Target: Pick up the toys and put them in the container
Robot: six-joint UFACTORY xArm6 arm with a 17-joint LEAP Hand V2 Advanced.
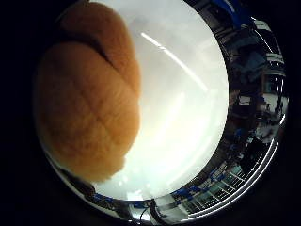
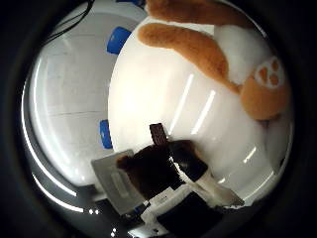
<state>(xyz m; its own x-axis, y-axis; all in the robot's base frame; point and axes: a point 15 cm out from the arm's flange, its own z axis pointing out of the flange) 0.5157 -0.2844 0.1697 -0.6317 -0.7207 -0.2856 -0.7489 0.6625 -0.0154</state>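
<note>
Here the orange-and-white plush toy (image 2: 218, 54) lies on the white table (image 2: 163, 109), filling much of the little-finger view and so close to the palm. A dark brown plush toy (image 2: 153, 171) sits beside the hand (image 2: 190, 196), whose fingers cannot be judged open or curled.

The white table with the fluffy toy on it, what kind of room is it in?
Probably a lab or workshop. An orange and white plush toy lies on a round white table, and small blue objects show at its edge.
</note>
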